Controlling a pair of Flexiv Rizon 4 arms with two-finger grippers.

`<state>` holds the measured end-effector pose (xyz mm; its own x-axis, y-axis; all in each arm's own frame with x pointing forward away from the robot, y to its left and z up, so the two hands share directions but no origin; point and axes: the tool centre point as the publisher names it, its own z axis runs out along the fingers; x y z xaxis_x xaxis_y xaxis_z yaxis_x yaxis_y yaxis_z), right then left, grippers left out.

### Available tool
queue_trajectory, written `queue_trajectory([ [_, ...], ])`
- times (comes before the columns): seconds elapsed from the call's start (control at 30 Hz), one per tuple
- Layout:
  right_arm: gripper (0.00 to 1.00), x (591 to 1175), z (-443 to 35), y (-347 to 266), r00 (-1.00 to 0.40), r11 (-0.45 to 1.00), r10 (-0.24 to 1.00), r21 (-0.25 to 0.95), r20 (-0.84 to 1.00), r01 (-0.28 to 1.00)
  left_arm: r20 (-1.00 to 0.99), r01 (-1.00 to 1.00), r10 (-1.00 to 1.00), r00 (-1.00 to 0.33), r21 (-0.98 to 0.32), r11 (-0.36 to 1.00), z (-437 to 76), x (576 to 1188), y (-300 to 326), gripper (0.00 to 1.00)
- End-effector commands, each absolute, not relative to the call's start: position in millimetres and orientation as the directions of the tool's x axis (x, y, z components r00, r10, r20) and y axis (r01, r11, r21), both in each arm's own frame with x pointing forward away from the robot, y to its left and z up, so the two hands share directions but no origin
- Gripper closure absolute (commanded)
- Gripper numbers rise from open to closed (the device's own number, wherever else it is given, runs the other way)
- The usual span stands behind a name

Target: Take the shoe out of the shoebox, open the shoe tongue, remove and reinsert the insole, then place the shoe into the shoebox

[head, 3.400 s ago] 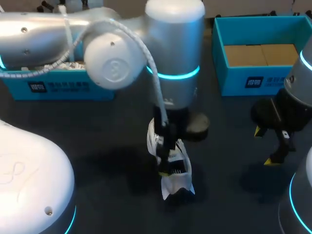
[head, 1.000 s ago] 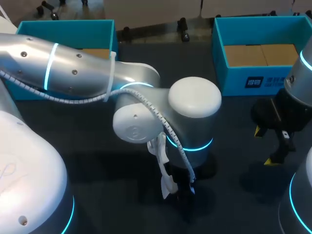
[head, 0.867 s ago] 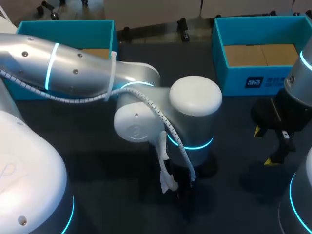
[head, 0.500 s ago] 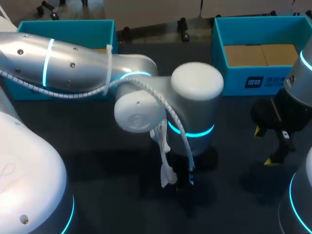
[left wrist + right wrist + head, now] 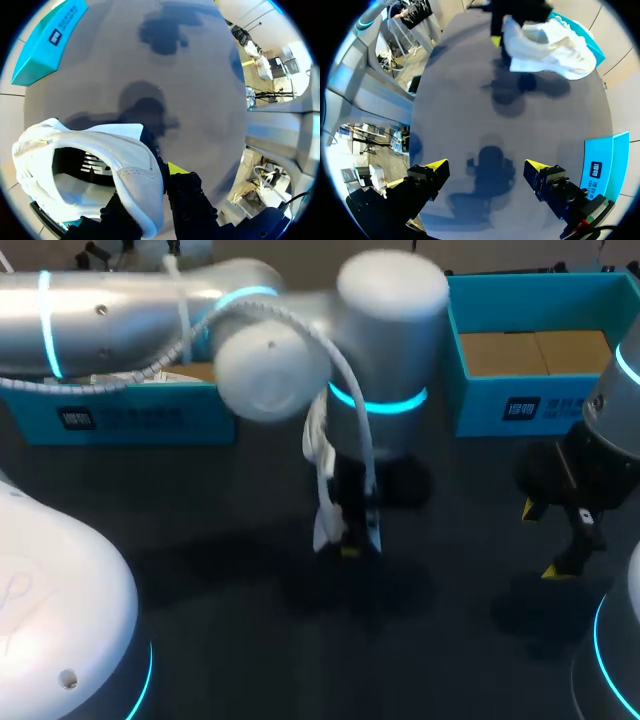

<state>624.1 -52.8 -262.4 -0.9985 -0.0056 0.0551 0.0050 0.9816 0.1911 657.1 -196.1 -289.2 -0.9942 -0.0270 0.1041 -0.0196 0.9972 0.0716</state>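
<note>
Shoe (image 5: 323, 515) hangs largely hidden behind left arm (image 5: 380, 340).

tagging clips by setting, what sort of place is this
Probably a robot lab bench: the left gripper holds a white sneaker above a dark grey table, the right gripper hangs open, a teal cardboard shoebox behind.

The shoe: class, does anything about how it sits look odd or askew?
Yes. The shoe hangs tilted, clear of the table, pinched by the heel in the left gripper. Its shadow falls apart from it on the surface. Nothing looks spilled or damaged.
</note>
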Motion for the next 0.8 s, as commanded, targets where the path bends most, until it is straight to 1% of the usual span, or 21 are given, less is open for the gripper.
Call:
queue_trajectory([
  [0.03,0.00,623.6,-263.6,-52.7,-0.999,0.982,-0.006,0.190,0.053,0.005,0.125,-0.020,-0.024,-0.992,0.031,0.999,-236.0,689.2,-161.3,1.00],
  [0.2,0.00,623.6,-263.6,-52.7,-0.999,0.982,-0.006,0.190,0.053,0.005,0.150,-0.017,-0.016,-0.989,-0.002,1.000,-207.2,721.5,-141.7,1.00],
  [0.3,0.00,623.6,-263.6,-52.7,-0.999,0.982,-0.006,0.190,0.053,0.005,0.139,-0.008,-0.011,-0.990,0.020,1.000,-190.0,736.7,-135.2,1.00],
  [0.8,0.00,623.6,-263.6,-52.7,-0.999,0.982,-0.006,0.190,0.053,0.005,0.139,-0.008,-0.011,-0.990,0.020,1.000,-190.0,736.7,-135.2,1.00],
])
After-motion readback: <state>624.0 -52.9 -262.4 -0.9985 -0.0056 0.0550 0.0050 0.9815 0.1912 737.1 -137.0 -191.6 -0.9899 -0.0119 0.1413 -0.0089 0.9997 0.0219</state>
